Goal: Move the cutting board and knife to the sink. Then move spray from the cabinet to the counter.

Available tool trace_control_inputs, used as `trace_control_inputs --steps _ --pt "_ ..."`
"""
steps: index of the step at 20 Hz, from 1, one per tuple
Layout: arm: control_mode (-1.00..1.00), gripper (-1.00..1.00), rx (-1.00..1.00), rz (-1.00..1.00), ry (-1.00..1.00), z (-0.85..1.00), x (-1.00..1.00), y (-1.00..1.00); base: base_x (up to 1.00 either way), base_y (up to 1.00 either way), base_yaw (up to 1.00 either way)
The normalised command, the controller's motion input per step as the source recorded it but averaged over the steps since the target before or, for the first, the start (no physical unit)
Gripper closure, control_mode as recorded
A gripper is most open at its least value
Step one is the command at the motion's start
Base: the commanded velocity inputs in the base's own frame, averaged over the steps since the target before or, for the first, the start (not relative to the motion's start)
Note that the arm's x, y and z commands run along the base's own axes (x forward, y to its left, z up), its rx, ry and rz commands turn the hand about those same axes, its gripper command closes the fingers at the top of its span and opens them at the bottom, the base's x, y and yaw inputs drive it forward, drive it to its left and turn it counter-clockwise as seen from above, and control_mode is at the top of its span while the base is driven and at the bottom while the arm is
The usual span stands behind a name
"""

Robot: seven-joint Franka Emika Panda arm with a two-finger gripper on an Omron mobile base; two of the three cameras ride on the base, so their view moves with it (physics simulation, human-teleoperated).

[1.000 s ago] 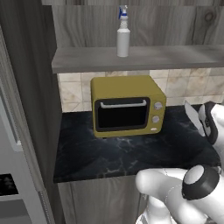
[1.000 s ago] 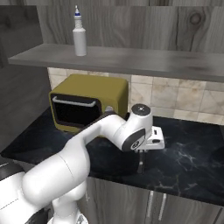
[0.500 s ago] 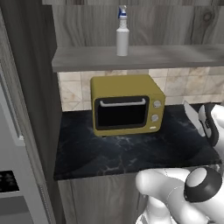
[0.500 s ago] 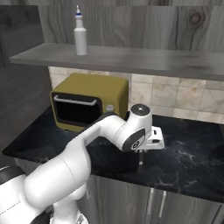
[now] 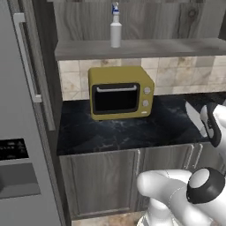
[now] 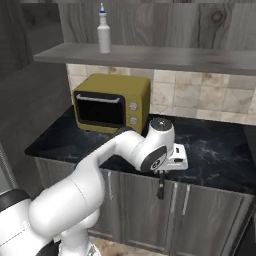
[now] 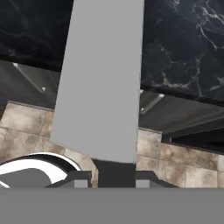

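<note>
Black veined counter (image 5: 132,132) runs across mid-frame under a tiled wall, yellow oven (image 5: 120,92) left of centre on it, grey lower cabinets (image 5: 106,181) beneath. Spray (image 5: 115,30) stands upright on the cabinet (image 5: 145,47) shelf, top centre, untouched. Gripper (image 7: 114,177) at the bottom of the hand view is nearly closed, pinching the dark handle of the knife (image 7: 103,78); the broad grey blade runs up the frame, carried in the air over the counter's front edge. In the left base view the blade shows at right edge, mid-height. Judgement: knife in transit, not yet delivered; board's status cannot be told; spray step remains.
</note>
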Motion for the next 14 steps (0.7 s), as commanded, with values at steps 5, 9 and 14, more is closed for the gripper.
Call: trace_control_inputs --steps 5,9,14 --pt "1.0 1.0 0.0 0.0 0.0 0.0 0.0 0.0 -0.76 -0.02 -0.15" --pt "1.0 1.0 0.0 0.0 0.0 0.0 0.0 0.0 -0.46 0.04 -0.52" --pt "1.0 1.0 0.0 0.0 0.0 0.0 0.0 0.0 -0.23 0.16 -0.77"
